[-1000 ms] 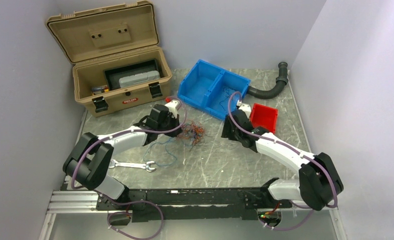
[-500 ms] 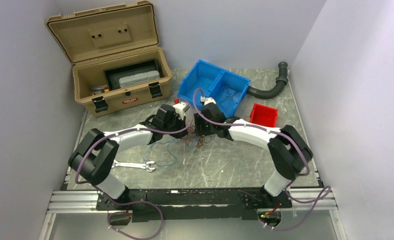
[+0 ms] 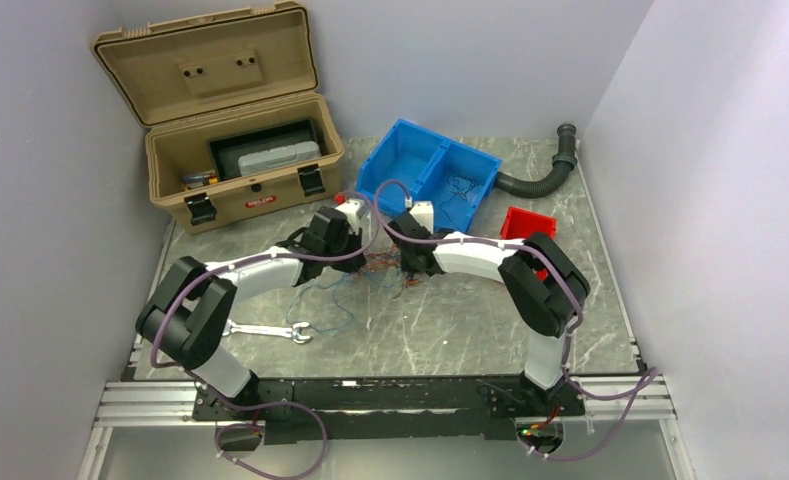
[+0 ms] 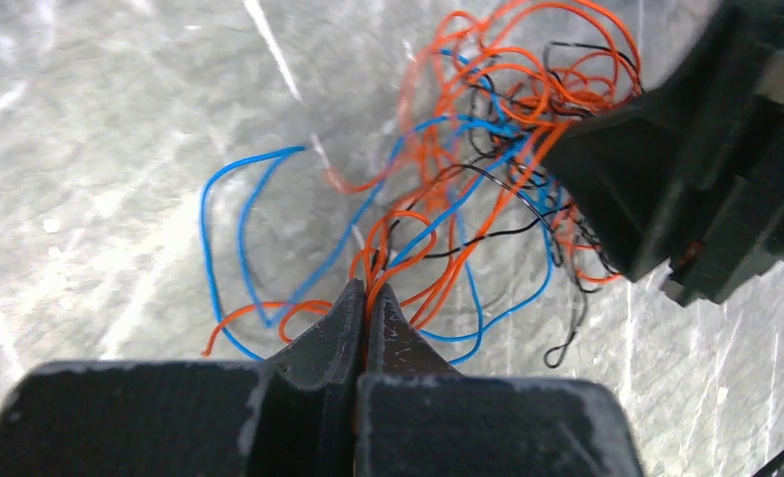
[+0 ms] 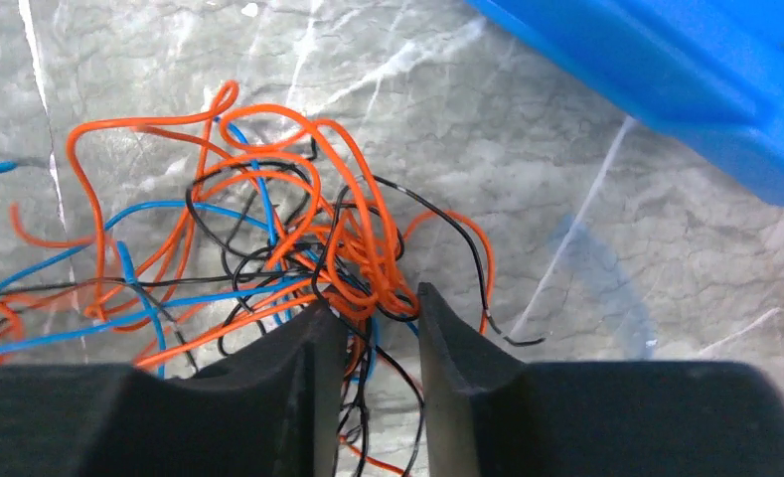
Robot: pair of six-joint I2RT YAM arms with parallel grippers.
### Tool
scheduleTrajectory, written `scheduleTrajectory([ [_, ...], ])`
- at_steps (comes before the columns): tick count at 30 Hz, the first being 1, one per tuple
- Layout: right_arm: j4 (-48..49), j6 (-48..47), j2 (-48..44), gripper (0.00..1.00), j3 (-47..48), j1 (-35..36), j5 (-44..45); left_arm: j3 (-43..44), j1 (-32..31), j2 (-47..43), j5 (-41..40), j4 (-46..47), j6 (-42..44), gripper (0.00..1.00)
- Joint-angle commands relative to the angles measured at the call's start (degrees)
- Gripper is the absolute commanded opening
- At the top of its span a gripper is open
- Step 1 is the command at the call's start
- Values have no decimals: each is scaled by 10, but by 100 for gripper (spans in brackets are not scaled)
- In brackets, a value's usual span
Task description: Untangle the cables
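My left gripper [image 4: 368,298] is pinched tight on orange and blue strands, and the cables [image 3: 388,268] lie at the centre of the top view, strung left-to-right between both grippers. My right gripper [image 5: 383,313] stands with jaws partly spread astride their knot, which spreads toward the upper left of its view, seemingly not yet pinched.

The left arm [image 3: 260,272] and right arm [image 3: 470,255] meet mid-table [image 3: 450,330]. The left gripper [image 4: 366,298] is pinched on cables [image 4: 487,149] (orange strands), and the right gripper [image 5: 383,308] has its jaws apart.
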Motion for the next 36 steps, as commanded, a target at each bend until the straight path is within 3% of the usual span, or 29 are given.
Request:
scheduleTrajectory([
  [1,-77,57,-41,25,-64,-55,84,-29,66,-48,-57,-26,-54,0],
  [4,-62,68,-104,9,-111,-79,76,-53,104,-72,-84,-31,-79,0],
  [8,-75,84,-172,1,-148,-95,87,-75,125,-111,-151,-50,-108,0],
  [13,-87,101,-260,1,-187,-128,85,-108,140,-169,-203,-49,-124,0],
  [16,-65,71,-310,17,-203,-137,60,-121,141,-184,-179,-22,-107,0],
  [20,-63,48,-341,52,-201,-139,31,-109,141,-176,-194,-44,-110,0],
  [27,-42,20,-343,53,-196,-139,-25,-136,141,-195,-116,31,-81,0],
  [31,-25,7,-350,52,-196,-139,-50,-126,141,-186,-113,20,-77,0],
  [32,-18,3,-356,50,-198,-139,-57,-124,141,-184,-113,17,-78,0],
  [34,-7,1,-378,17,-205,-140,-65,-122,141,-183,-113,17,-78,0],
  [35,-3,1,-387,9,-208,-140,-63,-123,141,-184,-114,17,-79,0],
  [36,-3,1,-393,9,-210,-139,-59,-123,141,-187,-117,16,-80,0],
])
